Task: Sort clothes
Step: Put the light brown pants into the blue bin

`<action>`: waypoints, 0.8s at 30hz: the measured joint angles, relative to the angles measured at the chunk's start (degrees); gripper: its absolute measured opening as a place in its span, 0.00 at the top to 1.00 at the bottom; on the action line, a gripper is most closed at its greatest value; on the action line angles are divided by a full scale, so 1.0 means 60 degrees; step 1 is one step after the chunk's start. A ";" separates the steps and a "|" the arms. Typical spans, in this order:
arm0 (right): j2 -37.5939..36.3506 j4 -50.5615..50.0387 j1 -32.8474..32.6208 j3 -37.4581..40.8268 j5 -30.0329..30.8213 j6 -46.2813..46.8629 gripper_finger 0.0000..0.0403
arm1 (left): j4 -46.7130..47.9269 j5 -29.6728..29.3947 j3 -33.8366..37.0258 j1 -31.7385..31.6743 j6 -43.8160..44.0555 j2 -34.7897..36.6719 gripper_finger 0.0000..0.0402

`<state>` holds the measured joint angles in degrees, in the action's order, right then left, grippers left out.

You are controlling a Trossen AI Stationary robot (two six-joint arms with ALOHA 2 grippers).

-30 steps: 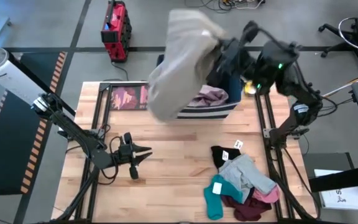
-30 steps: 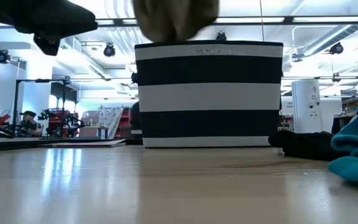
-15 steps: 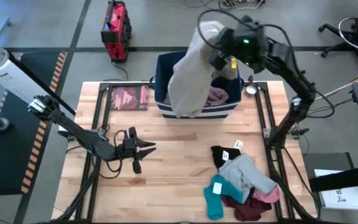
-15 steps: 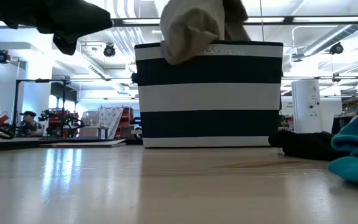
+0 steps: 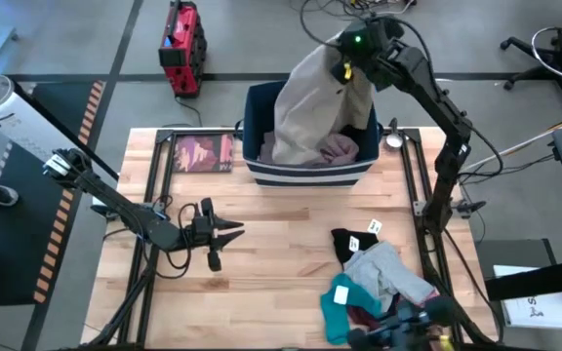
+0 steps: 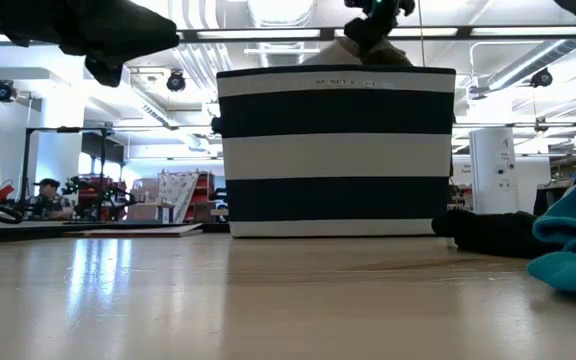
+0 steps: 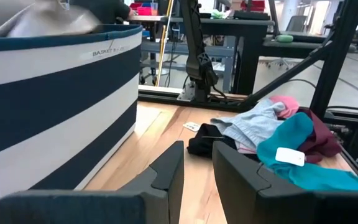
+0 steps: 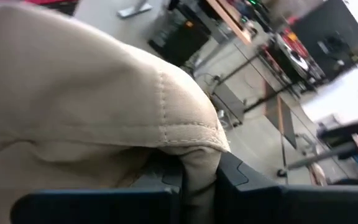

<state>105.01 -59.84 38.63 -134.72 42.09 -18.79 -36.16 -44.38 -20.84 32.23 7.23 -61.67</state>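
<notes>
My right gripper (image 5: 347,60) is high over the far rim of the dark blue bin with white stripes (image 5: 261,172) and is shut on the beige garment (image 5: 305,107). The garment drapes down into the bin, beside a pale pink garment (image 5: 336,149). In the low view only its top (image 6: 363,55) shows over the bin (image 6: 336,150). My left gripper (image 5: 228,232) is open and empty, well above the table's left middle. Black (image 5: 351,244), grey (image 5: 388,269), teal (image 5: 338,304), maroon (image 5: 379,330) and pink (image 5: 420,306) pieces lie piled at the near right. My right gripper pinches a bunched, seamed fold of the beige garment (image 8: 194,152) between its two fingers. One layer or several, I cannot tell. The fingers come more from the side than from above. The garment hangs below them, and its lower part (image 5: 296,141) lies in the bin.
A pink printed sheet (image 5: 203,153) lies left of the bin. A small round thing (image 5: 391,139) sits at the bin's right. White tags (image 5: 374,226) lie by the black piece. Bare wood lies between my left gripper and the pile. A red device (image 5: 181,44) stands on the floor.
My right gripper has swung toward the table's far edge, carrying the beige garment. The garment flew spread out over the bin's left side. It now hangs narrower and has dropped into the bin. My left gripper has shifted slightly toward the table's right.
</notes>
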 joint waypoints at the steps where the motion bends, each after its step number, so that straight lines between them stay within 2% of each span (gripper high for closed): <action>1: -0.0020 0.0088 0.0100 0.0000 -0.0007 0.0008 0.96 | 0.0005 0.0000 0.0000 0.0000 -0.0039 0.0000 0.82; 4: -0.0142 0.0121 0.0164 0.0000 -0.0099 0.0009 0.96 | 0.0003 0.0000 0.0000 0.0000 -0.0130 0.0000 0.82; 7: -0.0318 -0.0388 0.0165 -0.0004 -0.1088 0.0195 0.96 | 0.0026 0.0000 0.0000 -0.0015 -0.0279 -0.0004 0.82; 14: -0.0252 -0.1926 -0.0313 0.0000 -0.6107 0.0652 0.96 | 0.0033 -0.0004 0.0000 -0.0018 -0.0357 -0.0007 0.82; 16: -0.0165 -0.1981 -0.0453 0.0006 -0.6955 0.0544 0.96 | 0.0032 -0.0004 0.0000 -0.0018 -0.0356 -0.0007 0.82; 24: 0.0637 -0.1956 -0.0648 0.0333 -0.7440 0.0250 0.96 | 0.0029 -0.0004 0.0000 -0.0025 0.0274 -0.0007 0.82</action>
<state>108.84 -71.58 34.74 -132.72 -2.56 -17.29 -35.99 -44.40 -20.84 32.08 8.87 -61.71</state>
